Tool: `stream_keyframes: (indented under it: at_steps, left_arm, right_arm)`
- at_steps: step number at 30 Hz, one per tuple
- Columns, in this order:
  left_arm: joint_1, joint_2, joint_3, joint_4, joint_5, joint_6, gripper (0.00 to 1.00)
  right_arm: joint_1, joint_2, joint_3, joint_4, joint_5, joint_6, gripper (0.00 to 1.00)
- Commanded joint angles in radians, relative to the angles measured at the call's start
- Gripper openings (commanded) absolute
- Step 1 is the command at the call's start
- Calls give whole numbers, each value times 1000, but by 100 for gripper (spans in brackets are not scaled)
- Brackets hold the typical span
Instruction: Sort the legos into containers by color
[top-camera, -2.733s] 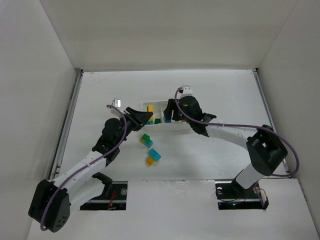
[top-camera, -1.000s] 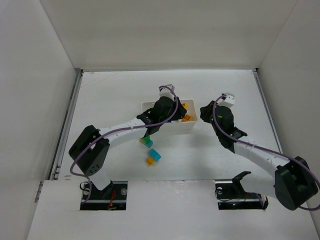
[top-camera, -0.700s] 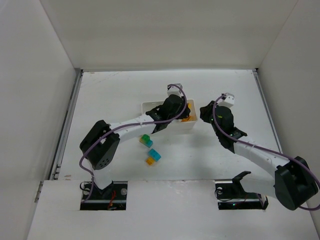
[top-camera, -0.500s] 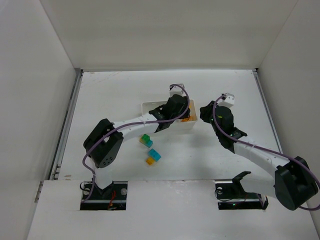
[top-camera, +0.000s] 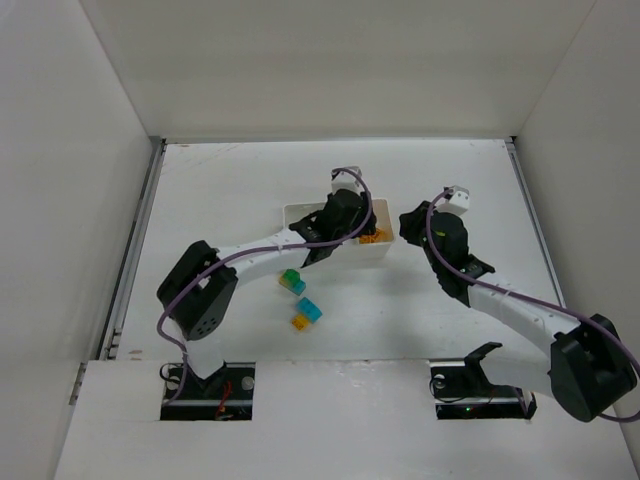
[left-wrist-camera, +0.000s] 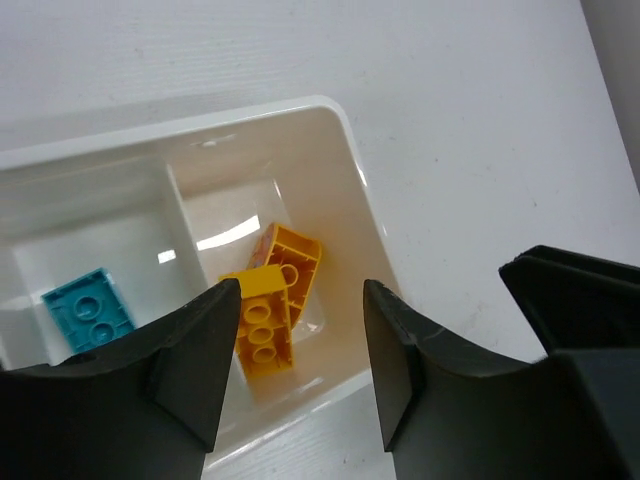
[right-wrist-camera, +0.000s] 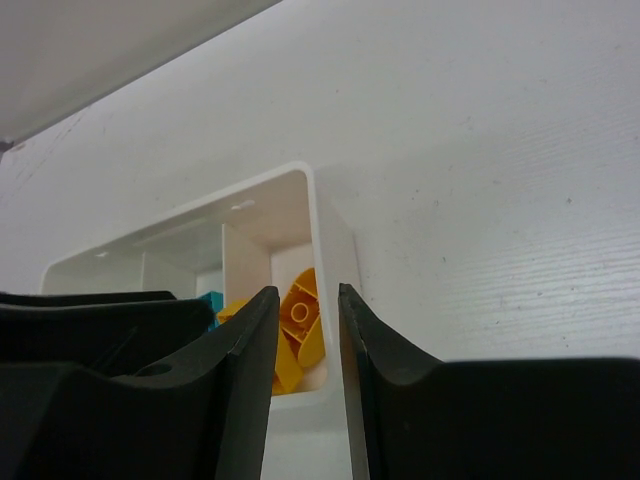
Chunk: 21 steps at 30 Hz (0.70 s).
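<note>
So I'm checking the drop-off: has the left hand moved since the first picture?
Yes. The left hand has swung right, from the left end of the tray to its right compartment, above the yellow legos.

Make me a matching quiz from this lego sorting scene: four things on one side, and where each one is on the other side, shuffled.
Things:
1. yellow bricks
2. single cyan brick
3. green-and-cyan stack
4. left gripper

Places:
A. on the table, outside the tray
B. open and empty, above the tray
C. in the end compartment
D. in the neighbouring compartment

Pairs: 1-C, 2-D, 3-A, 4-B
</note>
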Motion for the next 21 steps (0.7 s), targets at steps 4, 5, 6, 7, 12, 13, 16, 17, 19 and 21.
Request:
stream_keyframes:
  at_steps: [4, 5, 6, 7, 12, 13, 16, 17, 19, 21]
  left_arm:
    - [76, -317, -202, 144, -11, 8, 40]
    - [90, -351, -232, 144, -14, 7, 38]
    - [109, -403, -273, 144, -25, 2, 36]
    - [127, -455, -316, 141, -37, -1, 35]
    - [239, -739, -541, 69, -140, -50, 32]
    - [262, -787, -577, 40, -160, -71, 32]
    - [329, -894, -672, -38, -191, -139, 34]
    - [352, -919, -702, -56, -191, -160, 34]
    - [395, -954, -756, -89, -184, -192, 35]
    - [429, -979, -799, -107, -180, -215, 35]
  right_arm:
    - [41, 12, 26, 73, 0, -22, 35]
    - [54, 17, 32, 74, -10, -33, 35]
    - [64, 24, 40, 74, -23, -44, 35]
    - [78, 32, 48, 74, -36, -53, 34]
    - [178, 109, 121, 63, -113, -94, 31]
    - [199, 128, 137, 59, -127, -96, 31]
    - [232, 191, 195, 34, -153, -98, 32]
    - [239, 214, 218, 16, -164, -99, 32]
    - [253, 259, 269, -30, -178, -99, 32]
    - [272, 305, 324, -82, -179, -108, 32]
